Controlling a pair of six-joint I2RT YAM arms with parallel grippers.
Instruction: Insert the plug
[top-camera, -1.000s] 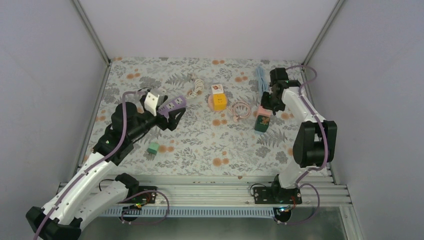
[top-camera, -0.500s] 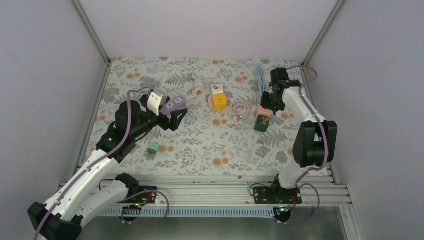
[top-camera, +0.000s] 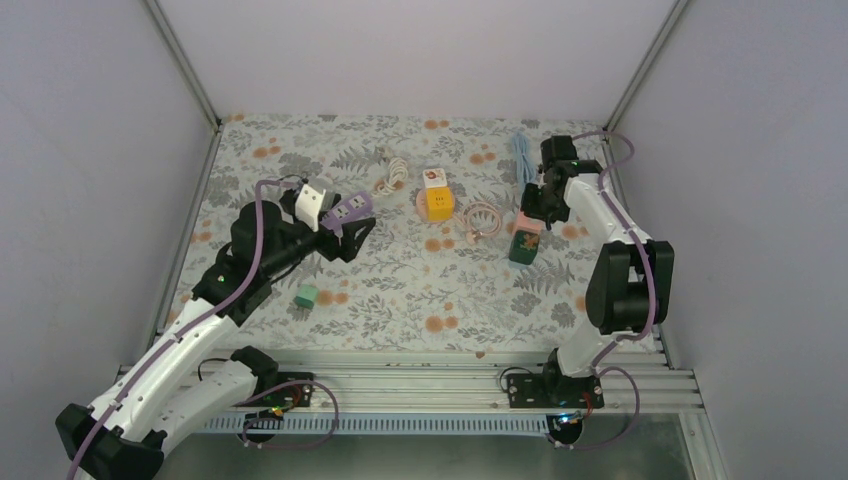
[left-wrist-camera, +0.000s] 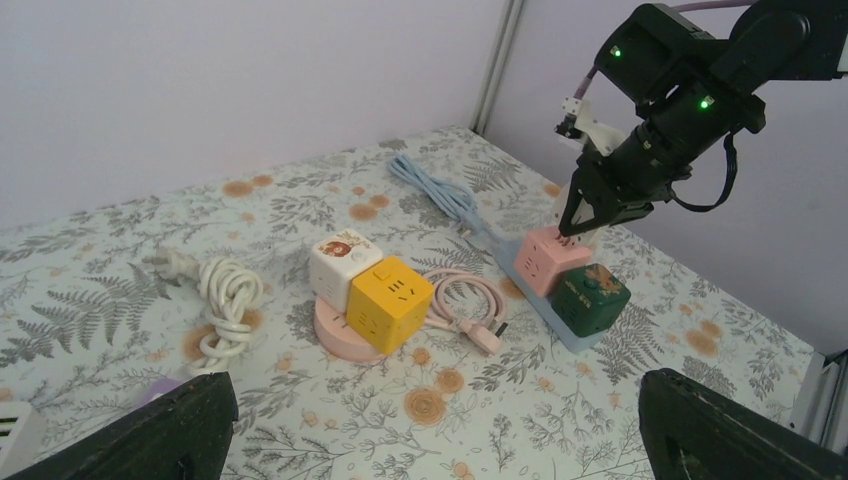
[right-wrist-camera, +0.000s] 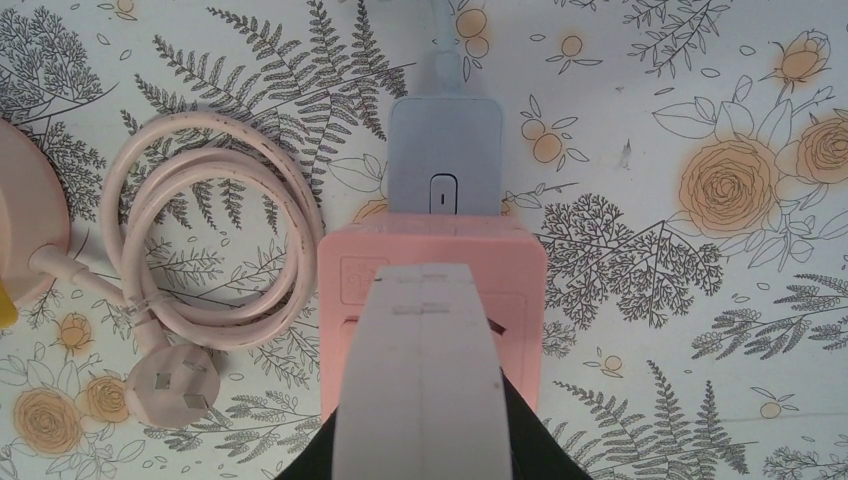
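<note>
A pink plug (right-wrist-camera: 170, 385) on a coiled pink cable (top-camera: 482, 217) lies flat on the floral table, left of a pink cube socket (right-wrist-camera: 430, 255). It also shows in the left wrist view (left-wrist-camera: 482, 336). My right gripper (right-wrist-camera: 420, 285) is shut on a white plug, tips down on top of the pink cube (top-camera: 530, 222). The same gripper shows in the left wrist view (left-wrist-camera: 580, 222). My left gripper (left-wrist-camera: 430, 395) is wide open and empty, raised over the table's left side (top-camera: 350, 228), far from the plug.
A green cube (top-camera: 522, 246) shares the pink cube's blue base (right-wrist-camera: 443, 150), whose blue cable (top-camera: 520, 155) runs back. Yellow (top-camera: 438, 203) and white (top-camera: 434, 180) cubes sit on a pink disc. A white coiled cable (top-camera: 393, 177), white adapter (top-camera: 309, 203), purple strip (top-camera: 346, 208), small green block (top-camera: 306, 296).
My left arm has shifted slightly right, then held still. My right gripper has stayed on the pink cube.
</note>
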